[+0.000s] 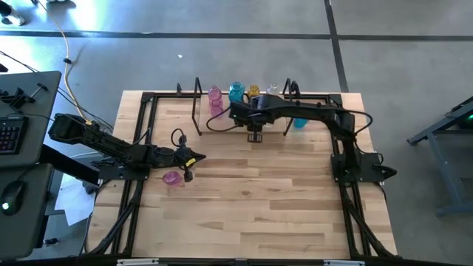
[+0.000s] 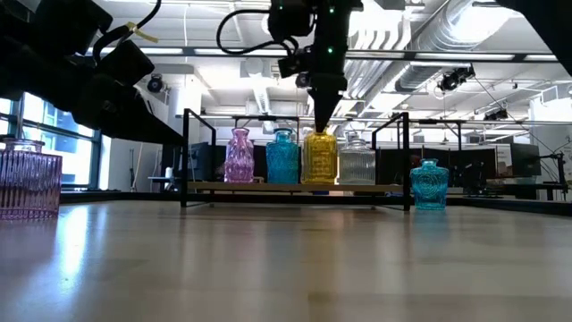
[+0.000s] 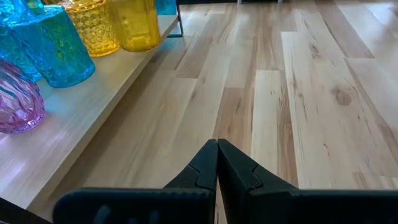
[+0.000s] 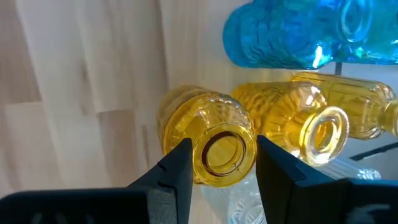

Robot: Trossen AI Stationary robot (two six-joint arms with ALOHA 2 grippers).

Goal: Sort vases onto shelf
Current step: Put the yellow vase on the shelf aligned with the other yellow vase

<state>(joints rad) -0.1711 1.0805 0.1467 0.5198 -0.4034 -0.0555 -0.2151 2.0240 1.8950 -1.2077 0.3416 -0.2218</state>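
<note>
Right wrist view shows the right gripper clasping the yellow vase's neck, the vase standing on the shelf between teal and clear ones. Release gently, lift straight up. Left gripper rests closed, empty.
</note>
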